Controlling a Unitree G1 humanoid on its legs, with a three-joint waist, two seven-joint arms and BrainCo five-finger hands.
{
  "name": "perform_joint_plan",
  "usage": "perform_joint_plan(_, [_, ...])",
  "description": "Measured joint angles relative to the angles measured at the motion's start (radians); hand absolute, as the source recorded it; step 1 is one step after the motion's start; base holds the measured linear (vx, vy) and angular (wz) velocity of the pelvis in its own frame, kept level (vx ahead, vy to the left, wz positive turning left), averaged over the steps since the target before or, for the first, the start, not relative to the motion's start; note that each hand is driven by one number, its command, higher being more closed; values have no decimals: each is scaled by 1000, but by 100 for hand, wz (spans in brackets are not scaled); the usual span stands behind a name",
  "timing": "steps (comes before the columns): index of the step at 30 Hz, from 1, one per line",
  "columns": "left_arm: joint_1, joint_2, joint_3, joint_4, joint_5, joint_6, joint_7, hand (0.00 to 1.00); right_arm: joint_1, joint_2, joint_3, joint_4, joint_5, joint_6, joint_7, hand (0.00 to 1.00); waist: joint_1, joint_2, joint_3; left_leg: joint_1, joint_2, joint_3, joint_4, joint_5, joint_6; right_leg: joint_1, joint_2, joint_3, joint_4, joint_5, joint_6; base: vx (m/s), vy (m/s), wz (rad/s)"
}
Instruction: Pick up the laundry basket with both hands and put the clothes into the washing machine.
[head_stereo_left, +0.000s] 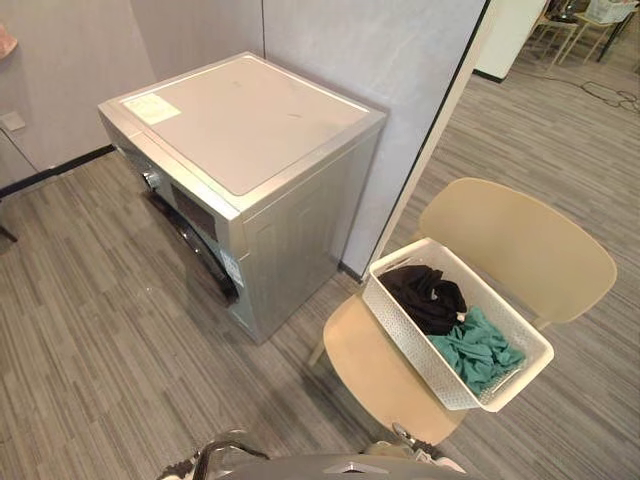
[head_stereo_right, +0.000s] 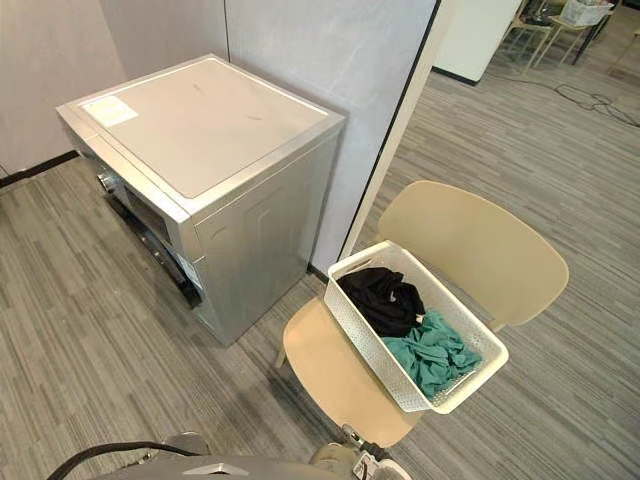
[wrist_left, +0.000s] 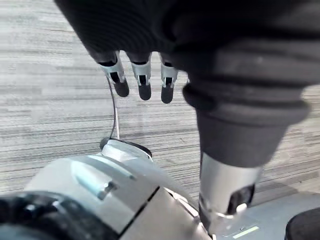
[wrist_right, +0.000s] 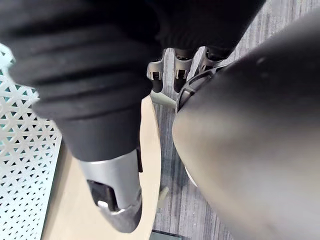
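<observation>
A white perforated laundry basket rests on the seat of a beige chair, to the right of the washing machine. In it lie a black garment and a teal garment. The silver washing machine stands against the partition, its dark front door facing left. My left hand hangs over the carpet with relaxed fingers, holding nothing. My right hand hangs beside the chair seat, fingers relaxed and empty, with the basket wall close by.
A grey partition wall ends in a black-edged corner just behind the chair. Striped grey carpet lies in front of the machine. Far back right stand light chairs and a cable on the floor.
</observation>
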Motion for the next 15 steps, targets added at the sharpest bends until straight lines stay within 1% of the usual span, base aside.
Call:
perform_joint_plan(1, [-2,6,-15,4,1,-1,0,0,-5,-2,-4,14,0,0,0,0,-2,-7,-4,4,-5,-2,-17,8,-1,8,4,-5,-23,15,1,-37,101,13])
perform_joint_plan(2, [-5,24,-39,20,0,-3,0,0,-13,-6,-14,30,-1,3,1,0,-3,5,4,15,-16,-3,-47,25,3,23,7,-12,-65,42,5,-38,114,8])
perform_joint_plan(3, [-8,32,-60,22,1,-3,-1,0,-18,-9,-16,40,-2,3,1,0,-4,-10,-3,15,-31,-3,-58,29,6,28,2,-13,-82,55,10,-49,120,7])
perform_joint_plan(4, [-8,36,-73,22,1,-3,-1,0,-22,-12,-15,49,-2,4,1,0,-4,-7,-1,13,-41,-4,-58,29,8,28,-4,-13,-85,59,13,-47,111,10])
perform_joint_plan(5, [-10,47,-105,24,3,-3,-1,0,-37,-16,-11,57,-2,7,1,0,-6,-1,6,9,-60,-10,-53,24,19,28,-21,-17,-83,59,14,-27,95,14])
perform_joint_plan(6, [-12,50,-120,24,5,-3,-2,0,-41,-18,-10,57,-3,7,0,0,-6,-9,6,5,-70,-18,-46,20,26,32,-31,-21,-82,59,16,-35,135,31])
perform_joint_plan(7, [-15,63,-157,24,11,-5,-2,0,-42,-20,-3,56,-2,7,-1,0,-10,-8,14,-4,-99,-33,-33,1,46,37,-60,-29,-72,54,24,-24,166,32])
perform_joint_plan(8, [-16,68,-177,24,11,-8,-3,0,-42,-25,7,54,-3,7,-4,0,-9,-15,19,-5,-124,-35,-27,-9,58,38,-86,-30,-64,50,29,-13,190,34])
perform_joint_plan(9, [-15,74,-195,22,12,-10,-4,0,-39,-36,33,50,-10,6,-7,0,-10,-25,25,-2,-160,-47,-15,-24,77,43,-120,-29,-45,51,20,34,218,29])
perform_joint_plan(10, [-18,74,-220,23,13,-11,-4,0,-41,-51,67,41,-9,-1,-7,0,-15,-9,41,1,-171,-58,10,-54,87,30,-141,-4,36,61,-38,24,194,28])
perform_joint_plan(11, [-18,69,-226,25,14,-11,-4,0,-39,-52,80,24,-9,-7,-10,0,-17,-10,52,5,-173,-61,17,-61,93,-2,-148,38,96,90,-81,31,268,25])
perform_joint_plan(12, [-16,73,-237,23,14,-12,-4,0,-40,-48,107,-16,-6,-16,-10,0,-23,9,57,28,-166,-62,7,-65,100,-61,-141,118,203,170,-182,15,228,8])
perform_joint_plan(13, [-17,71,-240,19,21,-11,-7,0,-41,-44,136,-39,1,-21,-9,0,-24,12,69,56,-159,-63,-3,-69,107,-104,-130,185,273,223,-182,80,229,-3])
perform_joint_plan(14, [-16,74,-238,13,30,-12,-9,0,-40,-36,159,-56,2,-21,-2,0,-23,7,76,72,-151,-63,-5,-75,114,-146,-98,249,352,200,-128,107,109,-11])
perform_joint_plan(15, [-15,82,-236,13,40,-10,-11,0,-41,-7,176,-73,4,-22,4,0,-21,-9,78,89,-136,-63,-14,-77,116,-190,-24,292,423,118,-81,128,54,-7])
